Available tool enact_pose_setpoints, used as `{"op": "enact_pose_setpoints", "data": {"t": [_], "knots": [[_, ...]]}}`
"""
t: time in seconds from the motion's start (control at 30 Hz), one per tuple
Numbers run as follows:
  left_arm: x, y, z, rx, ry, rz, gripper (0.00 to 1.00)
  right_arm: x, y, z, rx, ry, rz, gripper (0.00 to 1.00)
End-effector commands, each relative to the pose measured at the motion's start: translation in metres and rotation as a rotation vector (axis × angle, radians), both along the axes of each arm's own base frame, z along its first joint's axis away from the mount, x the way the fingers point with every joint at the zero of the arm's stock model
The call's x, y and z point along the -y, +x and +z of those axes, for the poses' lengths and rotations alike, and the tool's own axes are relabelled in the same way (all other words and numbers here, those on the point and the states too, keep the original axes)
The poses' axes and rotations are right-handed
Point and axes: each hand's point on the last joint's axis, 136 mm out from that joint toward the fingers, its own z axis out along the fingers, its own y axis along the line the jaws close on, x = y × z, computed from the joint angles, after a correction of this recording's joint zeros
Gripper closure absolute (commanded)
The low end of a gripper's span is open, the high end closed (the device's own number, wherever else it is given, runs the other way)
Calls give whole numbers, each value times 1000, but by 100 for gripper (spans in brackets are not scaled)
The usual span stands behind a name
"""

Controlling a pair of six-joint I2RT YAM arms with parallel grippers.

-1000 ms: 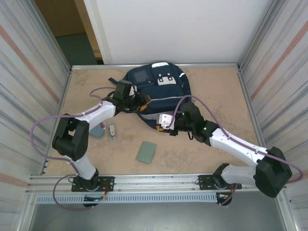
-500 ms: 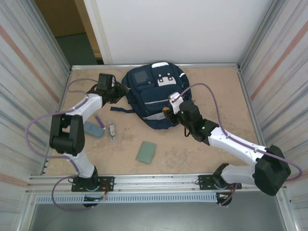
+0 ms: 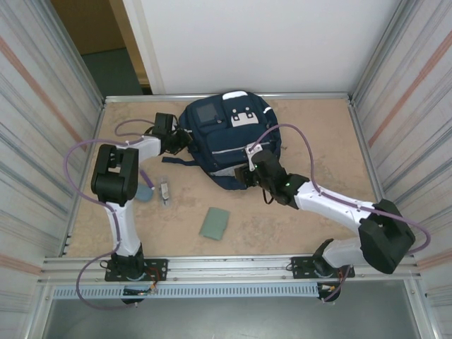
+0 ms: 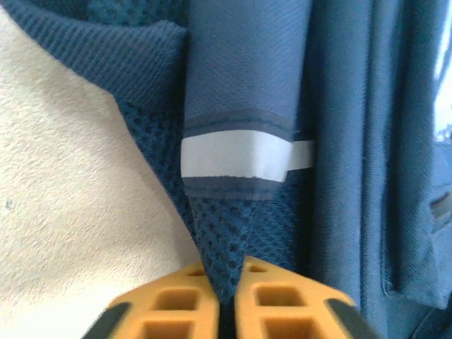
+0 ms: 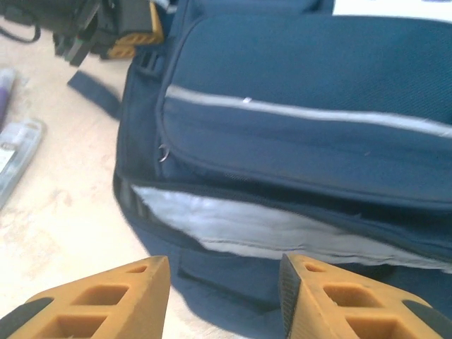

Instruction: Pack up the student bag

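One navy backpack [image 3: 229, 134] lies at the back of the bench [image 3: 318, 141], with two arms reaching to it.

The left gripper [image 3: 181, 138] is at the backpack's left side, and the left wrist view shows its jaws pressed together on a fold of the bag's dark mesh [image 4: 219, 233]. The right gripper [image 3: 247, 174] is at the backpack's near edge, its jaws partly apart with nothing between them, facing the grey-striped side. Four small things lie nearer on the bench. One is a flat green pad [image 3: 214, 223], one a pale item [image 3: 164, 192] too small to make out, one a purple pen-like item, and one a blue-grey item [image 3: 145, 192] partly covered by the left arm. One dark strap [image 3: 173, 161] trails from the backpack. The right arm hides part of the bag's near edge.
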Motion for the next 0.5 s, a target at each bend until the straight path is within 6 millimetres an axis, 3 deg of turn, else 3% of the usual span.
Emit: {"op": "enact_pose_setpoints", "data": {"t": [0.0, 0.2, 0.4, 0.47], "knots": [[0, -11, 9, 44, 18, 31, 97, -24, -10, -6, -89, 56, 54, 56], [20, -60, 10, -42, 5, 19, 99, -28, -3, -43, -200, 48, -11, 58], [41, -104, 21, -34, 5, 72, 100, 33, 66, -73, -251, 32, -198, 69], [52, -116, 23, -54, -33, 72, 98, 47, 83, -81, -209, -50, -215, 68]]}}
